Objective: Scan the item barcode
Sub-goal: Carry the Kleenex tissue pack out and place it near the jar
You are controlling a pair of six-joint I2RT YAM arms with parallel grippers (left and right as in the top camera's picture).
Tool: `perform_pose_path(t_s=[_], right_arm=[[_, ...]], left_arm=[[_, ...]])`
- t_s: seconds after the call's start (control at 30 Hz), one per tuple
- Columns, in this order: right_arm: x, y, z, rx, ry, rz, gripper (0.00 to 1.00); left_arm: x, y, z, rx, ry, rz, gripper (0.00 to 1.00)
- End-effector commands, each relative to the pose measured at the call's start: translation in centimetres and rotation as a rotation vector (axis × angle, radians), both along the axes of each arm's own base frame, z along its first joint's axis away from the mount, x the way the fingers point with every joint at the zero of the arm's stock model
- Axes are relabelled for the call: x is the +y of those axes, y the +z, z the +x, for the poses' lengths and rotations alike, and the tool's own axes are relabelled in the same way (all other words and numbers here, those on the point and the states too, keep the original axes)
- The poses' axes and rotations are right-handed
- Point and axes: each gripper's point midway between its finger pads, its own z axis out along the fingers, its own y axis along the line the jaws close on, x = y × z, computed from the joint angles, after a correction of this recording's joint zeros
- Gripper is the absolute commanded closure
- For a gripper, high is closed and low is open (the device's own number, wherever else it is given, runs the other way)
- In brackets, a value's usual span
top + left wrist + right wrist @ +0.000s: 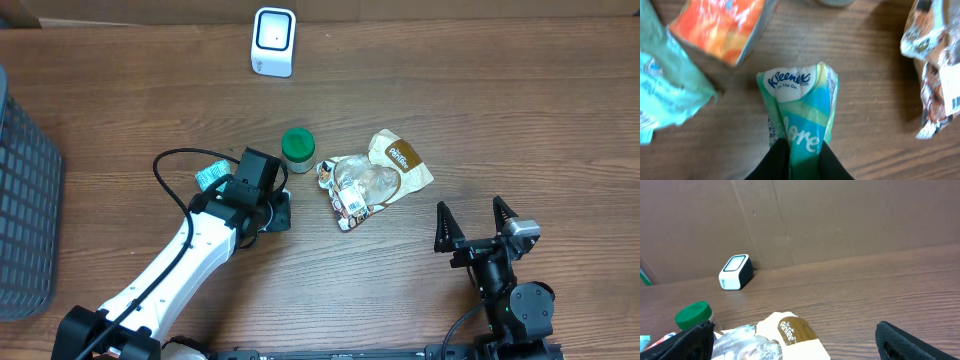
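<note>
Hidden, cropped and unreadable regions in the three views.
Left wrist: the near end of the tissue pack [800,100] is lost between the left fingers [771,162]; an orange packet [720,25] is cut by the top edge, a teal packet [665,90] by the left, the snack bag [935,65] by the right. Overhead: the left arm [190,250] covers the tissue pack and orange packet; the basket [25,200] runs off the left edge; the snack bag's label is too small to read. Right wrist: the jar [692,316] is partly hidden behind a finger, and the right fingers [910,340] are cropped below.
</note>
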Motion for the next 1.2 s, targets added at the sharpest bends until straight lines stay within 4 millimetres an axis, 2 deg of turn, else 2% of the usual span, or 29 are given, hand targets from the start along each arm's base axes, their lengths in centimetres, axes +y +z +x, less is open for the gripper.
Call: perform_pose_path(t_s=[0.0,0.13,0.2,0.3,0.4,0.57,0.67,0.73,0.8,0.83,0.87,0.9,1.03,1.17], right_arm=[[0.0,-0.3,0.0,-0.001,-0.001,-0.004,0.00],[0.0,-0.3,0.0,-0.001,-0.001,-0.004,0.00],[0.0,-0.3,0.0,-0.001,-0.001,-0.004,0.00],[0.0,-0.3,0.0,-0.001,-0.001,-0.004,0.00],[0.0,-0.3,0.0,-0.001,-0.001,-0.004,0.00],[0.0,-0.3,0.0,-0.001,-0.001,-0.004,0.00],[0.0,-0.3,0.0,-0.001,-0.001,-0.004,0.00],[0.0,-0.3,0.0,-0.001,-0.001,-0.004,0.00],[0.0,-0.3,0.0,-0.001,-0.001,-0.004,0.00],[0.0,-0.3,0.0,-0.001,-0.001,-0.004,0.00],[0.0,-0.3,0.0,-0.001,-0.001,-0.004,0.00],[0.0,-0.3,0.0,-0.001,-0.001,-0.004,0.00],[0.0,-0.3,0.0,-0.001,-0.001,-0.004,0.00],[0.0,-0.3,0.0,-0.001,-0.001,-0.004,0.00]], left_arm=[[-0.5,-0.3,0.4,-0.022,-0.003,-0.023,0.73],[-0.7,-0.1,0.7,-0.038,-0.003,-0.030,0.42],[-0.7,-0.1,0.7,-0.037,-0.004,-0.030,0.35],[-0.8,0.2,1.0,-0.046,-0.011,-0.035,0.33],[-1.3,1.7,1.8,-0.063,-0.045,-0.061,0.33],[0.4,6.6,3.9,-0.085,-0.037,-0.037,0.32],[3.5,10.4,5.2,-0.098,0.016,-0.017,0.30],[5.5,12.2,5.7,-0.110,0.049,-0.003,0.28],[9.3,14.2,6.3,-0.127,0.119,0.018,0.18],[11.4,14.8,6.5,-0.135,0.161,0.027,0.04],[12.3,15.0,6.6,-0.141,0.169,0.035,0.00],[14.7,15.1,6.6,-0.148,0.187,0.056,0.00],[20.5,14.4,5.9,-0.130,0.304,0.083,0.00],[23.9,13.5,5.6,-0.109,0.401,0.083,0.00]])
